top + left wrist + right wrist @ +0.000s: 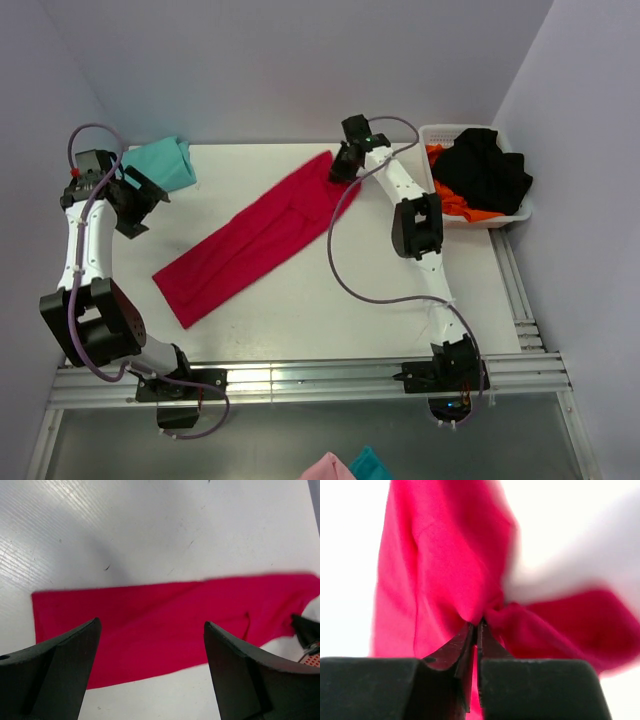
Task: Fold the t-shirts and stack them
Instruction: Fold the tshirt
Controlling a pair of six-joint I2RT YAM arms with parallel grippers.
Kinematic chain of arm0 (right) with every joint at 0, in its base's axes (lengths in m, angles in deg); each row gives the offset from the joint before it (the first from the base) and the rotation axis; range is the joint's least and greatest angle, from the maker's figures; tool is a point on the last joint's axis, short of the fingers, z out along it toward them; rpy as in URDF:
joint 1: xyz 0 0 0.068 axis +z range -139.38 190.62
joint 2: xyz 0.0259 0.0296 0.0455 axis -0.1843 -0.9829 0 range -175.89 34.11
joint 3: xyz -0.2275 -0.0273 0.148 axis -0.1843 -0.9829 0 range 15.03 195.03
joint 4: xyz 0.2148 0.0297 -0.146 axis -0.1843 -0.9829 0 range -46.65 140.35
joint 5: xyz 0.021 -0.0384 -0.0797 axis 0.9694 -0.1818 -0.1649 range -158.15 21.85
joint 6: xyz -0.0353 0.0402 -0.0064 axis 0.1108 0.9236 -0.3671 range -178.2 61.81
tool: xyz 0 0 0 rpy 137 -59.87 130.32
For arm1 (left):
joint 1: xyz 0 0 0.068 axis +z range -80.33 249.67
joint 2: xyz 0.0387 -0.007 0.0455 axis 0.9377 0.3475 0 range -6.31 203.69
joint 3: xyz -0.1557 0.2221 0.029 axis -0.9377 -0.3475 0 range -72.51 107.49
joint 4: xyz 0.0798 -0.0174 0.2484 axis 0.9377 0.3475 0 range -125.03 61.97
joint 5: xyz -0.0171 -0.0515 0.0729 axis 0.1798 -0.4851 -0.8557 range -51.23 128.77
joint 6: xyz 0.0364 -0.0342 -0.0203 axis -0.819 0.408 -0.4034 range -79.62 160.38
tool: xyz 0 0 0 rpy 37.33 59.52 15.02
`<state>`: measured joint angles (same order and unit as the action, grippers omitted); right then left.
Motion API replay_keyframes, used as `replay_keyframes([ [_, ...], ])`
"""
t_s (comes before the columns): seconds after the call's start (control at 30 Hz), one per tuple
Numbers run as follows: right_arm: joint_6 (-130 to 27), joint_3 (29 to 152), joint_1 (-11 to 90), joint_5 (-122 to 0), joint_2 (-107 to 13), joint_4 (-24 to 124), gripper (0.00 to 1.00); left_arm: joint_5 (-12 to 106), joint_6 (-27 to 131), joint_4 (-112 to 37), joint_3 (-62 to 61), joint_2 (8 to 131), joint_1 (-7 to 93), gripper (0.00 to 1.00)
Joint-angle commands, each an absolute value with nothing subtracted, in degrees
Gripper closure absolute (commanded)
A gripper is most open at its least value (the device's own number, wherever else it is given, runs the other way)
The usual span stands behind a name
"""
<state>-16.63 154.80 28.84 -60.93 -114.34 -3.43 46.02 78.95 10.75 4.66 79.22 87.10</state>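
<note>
From my seat, the crimson-red t-shirt (255,235) is folded into a long narrow strip. It lies flat and diagonal across the bench (300,320), running from its near-left end up to its far-right end, and that far end is bunched up and pinched in the right pincer (343,168). The teal t-shirt (165,160) sits folded in a small flat packet at the far-left corner, well apart from the red one.

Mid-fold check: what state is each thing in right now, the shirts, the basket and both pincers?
Red shirt: folded into a long strip, lying flat, far end pinched.
Teal shirt: folded at the far left corner, nothing touching it.
Basket: holds black clothes and orange clothes.
Left pincer: open, empty.
Right pincer: shut on the red shirt's far end.
</note>
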Motion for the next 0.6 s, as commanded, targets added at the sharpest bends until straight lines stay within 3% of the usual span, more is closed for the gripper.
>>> replay_keyframes([
  [0.0,-9.3,164.0,29.8,-47.0,-114.7,20.8,0.77,44.8,78.3,11.5,4.9,77.1,87.2,0.10],
  [0.03,-8.0,158.9,29.8,-45.2,-111.8,27.7,0.53,45.6,78.4,11.5,5.0,77.2,87.2,0.10],
  [0.07,-7.2,149.9,29.9,-45.6,-108.7,32.8,0.01,46.1,78.4,11.5,5.1,77.3,87.2,0.10],
  [0.13,-8.8,146.4,29.8,-46.6,-102.4,36.3,0.00,46.4,78.3,11.3,5.6,77.4,87.2,0.10],
  [0.23,-13.3,145.2,29.6,-47.8,-97.3,28.7,0.00,47.0,78.4,10.4,5.8,77.1,87.3,0.10],
  [0.33,-15.8,133.4,29.8,-51.4,-86.7,26.9,0.00,48.0,78.7,9.6,5.5,76.7,87.3,0.10],
  [0.43,-14.7,110.9,30.3,-53.0,-73.8,31.4,0.00,48.6,79.1,8.6,4.9,76.4,87.3,0.10],
  [0.57,-12.6,100.4,34.1,-54.4,-65.5,29.8,0.00,49.7,79.5,7.1,4.1,76.2,87.2,0.10],
])
